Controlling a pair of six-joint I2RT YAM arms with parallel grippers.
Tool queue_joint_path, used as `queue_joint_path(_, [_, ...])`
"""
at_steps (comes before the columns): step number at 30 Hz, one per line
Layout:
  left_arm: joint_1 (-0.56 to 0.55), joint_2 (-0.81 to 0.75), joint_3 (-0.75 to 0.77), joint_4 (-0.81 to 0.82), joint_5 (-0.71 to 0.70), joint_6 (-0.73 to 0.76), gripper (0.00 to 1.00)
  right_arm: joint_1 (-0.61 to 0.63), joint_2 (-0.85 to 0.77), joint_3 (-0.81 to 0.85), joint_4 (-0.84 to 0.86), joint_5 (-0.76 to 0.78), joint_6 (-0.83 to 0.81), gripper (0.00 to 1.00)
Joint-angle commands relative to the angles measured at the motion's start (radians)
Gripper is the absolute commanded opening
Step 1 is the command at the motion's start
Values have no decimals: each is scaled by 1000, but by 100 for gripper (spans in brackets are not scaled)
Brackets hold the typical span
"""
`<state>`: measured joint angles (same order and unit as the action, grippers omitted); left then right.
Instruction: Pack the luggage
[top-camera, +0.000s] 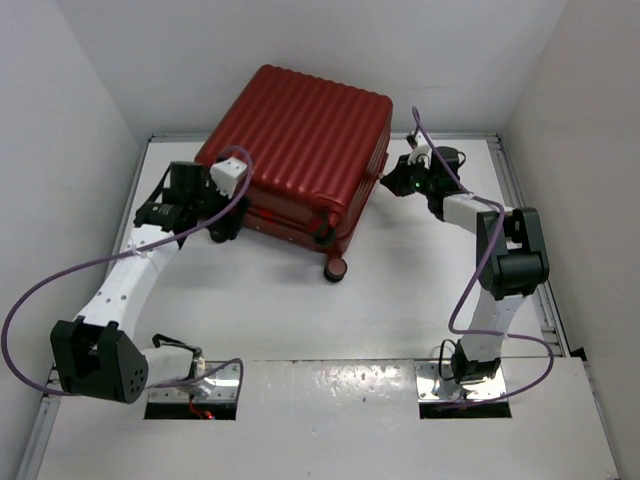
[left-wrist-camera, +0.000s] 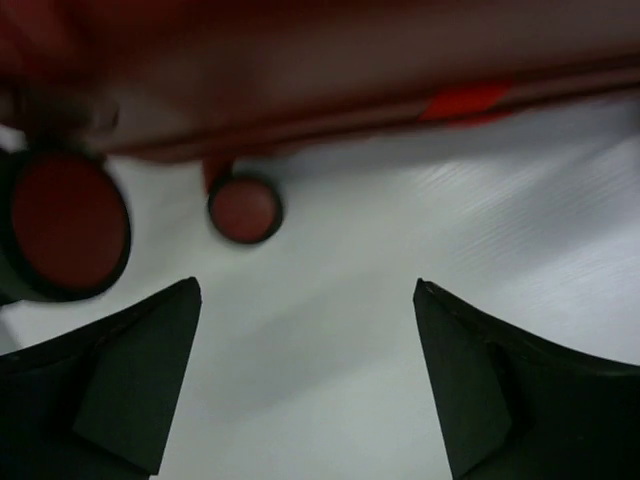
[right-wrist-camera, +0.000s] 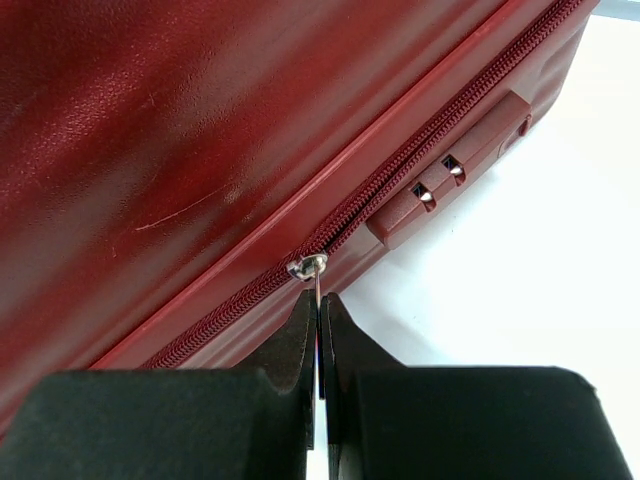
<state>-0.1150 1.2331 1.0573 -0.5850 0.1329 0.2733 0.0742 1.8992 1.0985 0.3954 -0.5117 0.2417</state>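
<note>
The luggage (top-camera: 300, 150) is a dark red ribbed hard-shell suitcase lying flat with its lid down on the white table. My right gripper (right-wrist-camera: 319, 296) is shut on the thin metal zipper pull (right-wrist-camera: 309, 268) at the suitcase's right side, just left of the red combination lock (right-wrist-camera: 450, 180). In the top view the right gripper (top-camera: 393, 183) touches that side. My left gripper (left-wrist-camera: 305, 300) is open and empty, well above the table at the suitcase's left corner, facing two red wheels (left-wrist-camera: 244, 208). It shows in the top view (top-camera: 222, 215) beside the case.
The zipper (right-wrist-camera: 230, 300) looks closed left of the slider and open from it towards the lock. One wheel (top-camera: 335, 269) sticks out at the suitcase's near corner. White walls enclose the table (top-camera: 400, 300) on three sides. Purple cables loop from both arms.
</note>
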Motion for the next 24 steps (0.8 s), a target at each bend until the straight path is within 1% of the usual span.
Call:
queue_joint_path(1, [-104, -41, 127, 21, 210, -77, 95, -27, -6, 20, 36, 67, -35, 0])
queue_joint_path(5, [-236, 14, 257, -48, 258, -137, 95, -13, -5, 12, 45, 55, -31, 0])
queue_joint_path(6, [-256, 34, 300, -65, 278, -160, 92, -14, -3, 12, 45, 53, -30, 0])
queue_joint_path(7, [-279, 80, 317, -102, 289, -214, 92, -13, -5, 9, 46, 53, -28, 0])
queue_joint_path(8, [-279, 104, 328, -114, 306, -250, 91, -11, -5, 6, 45, 55, -30, 0])
queue_joint_path(11, [-288, 179, 374, -145, 346, -348, 91, -8, -8, 0, 48, 53, -25, 0])
queue_joint_path(13, [-355, 229, 417, -145, 266, -428, 91, -8, -15, -3, 46, 53, -27, 0])
queue_joint_path(15, [-400, 247, 440, -145, 191, -442, 91, -4, -20, -14, 46, 50, -28, 0])
queue_joint_path(16, [-447, 247, 440, -145, 132, -472, 93, -4, -25, -18, 51, 49, -28, 0])
queue_joint_path(17, [-472, 247, 451, -136, 131, -486, 94, -4, -26, -19, 54, 48, -28, 0])
queue_joint_path(18, [-494, 259, 451, -136, 69, -500, 97, -4, -28, -26, 56, 48, -28, 0])
queue_joint_path(20, [-528, 272, 451, -136, 42, -540, 98, -2, -35, -29, 60, 48, -28, 0])
queue_joint_path(24, [-564, 272, 451, -127, 5, -566, 100, -2, -51, -49, 71, 50, -22, 0])
